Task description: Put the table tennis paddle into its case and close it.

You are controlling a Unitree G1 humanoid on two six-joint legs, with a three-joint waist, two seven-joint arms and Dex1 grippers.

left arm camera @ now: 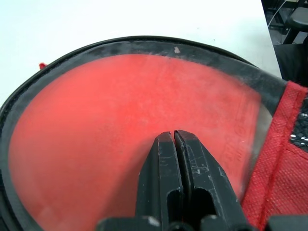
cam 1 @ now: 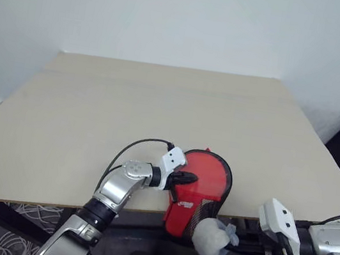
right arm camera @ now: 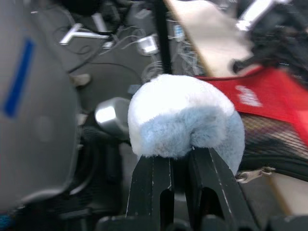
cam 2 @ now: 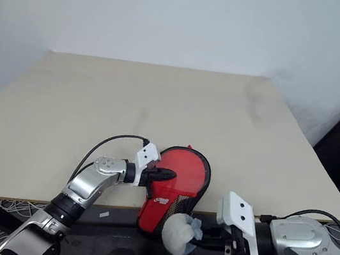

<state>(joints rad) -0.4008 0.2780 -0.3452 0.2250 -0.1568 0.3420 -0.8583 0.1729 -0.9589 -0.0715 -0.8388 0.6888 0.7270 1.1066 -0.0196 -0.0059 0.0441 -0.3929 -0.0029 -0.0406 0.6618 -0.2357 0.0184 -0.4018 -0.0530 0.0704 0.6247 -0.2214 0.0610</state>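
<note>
Case (cam 1: 203, 184) overhangs beige table (cam 1: 159, 113) by white wall (cam 1: 175, 12); left jaws closed, right jaws pinching pompom (right arm camera: 183, 120).

Case at the table's near edge, both my arms beside it

I see the paddle-shaped soft zip case (cam 1: 202, 188) lying on the pale wooden table (cam 1: 159, 113) at its near edge, right of the middle, its narrow end hanging over that edge towards me. My left gripper (cam 1: 189, 178) reaches in from the left and rests on top of the case's round part. A fluffy pale-blue and white pom-pom (cam 1: 212, 238) is up in the air just right of the case's overhanging end, and my right gripper (right arm camera: 180, 159), right of it, holds it.
</note>
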